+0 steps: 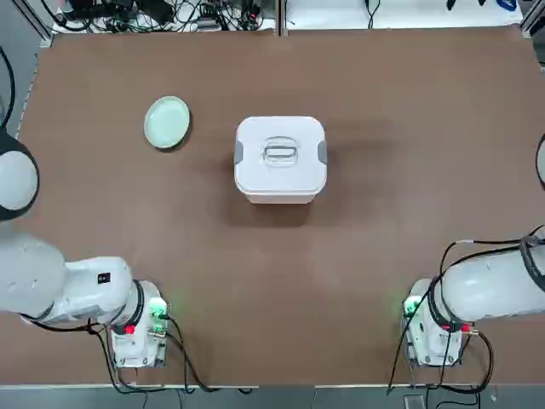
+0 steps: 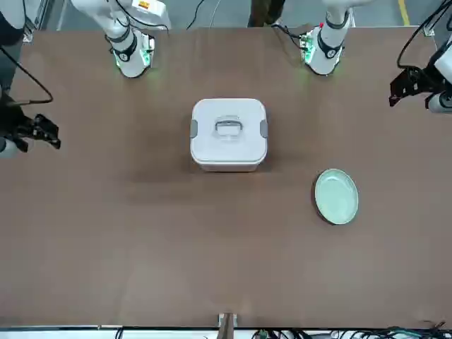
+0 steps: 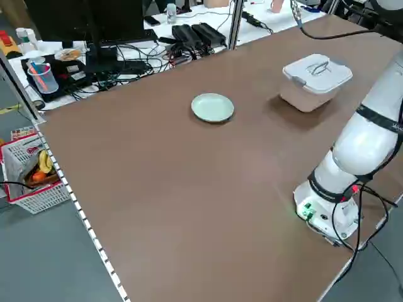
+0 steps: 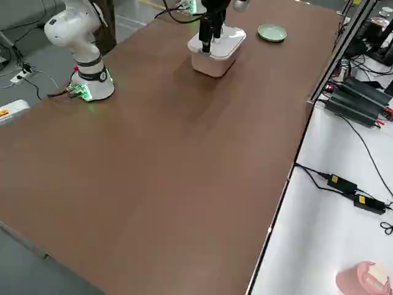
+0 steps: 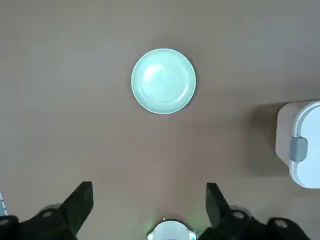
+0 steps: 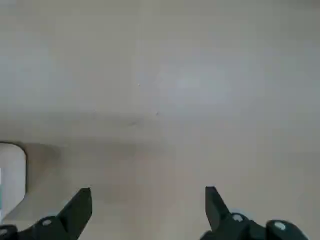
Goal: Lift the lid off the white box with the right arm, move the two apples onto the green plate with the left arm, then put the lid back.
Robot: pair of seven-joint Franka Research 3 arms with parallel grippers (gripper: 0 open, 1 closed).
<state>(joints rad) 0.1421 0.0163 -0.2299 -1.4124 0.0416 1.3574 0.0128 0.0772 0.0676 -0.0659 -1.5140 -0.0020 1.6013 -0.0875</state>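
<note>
The white box point(image 1: 281, 194) stands mid-table with the lid point(image 1: 279, 152) on it, loop handle up and grey clips at both sides. The green plate point(image 1: 167, 122) lies bare to the box's left. The two apples are out of view. My left gripper point(image 2: 404, 87) hangs open, high over the table's left edge; its wrist view shows the plate point(image 5: 163, 81) and a side of the box point(image 5: 300, 145) below. My right gripper point(image 2: 42, 131) hangs open, high over the table to the box's right; in its wrist view point(image 6: 148, 207) only a corner of the box point(image 6: 11, 172) shows.
Both arm bases point(image 1: 136, 328) point(image 1: 430, 328) sit at the near table edge with cables trailing. Cables and power bricks point(image 4: 356, 101) lie on a bench beyond the far edge. A basket point(image 3: 34, 176) stands on the floor at the left.
</note>
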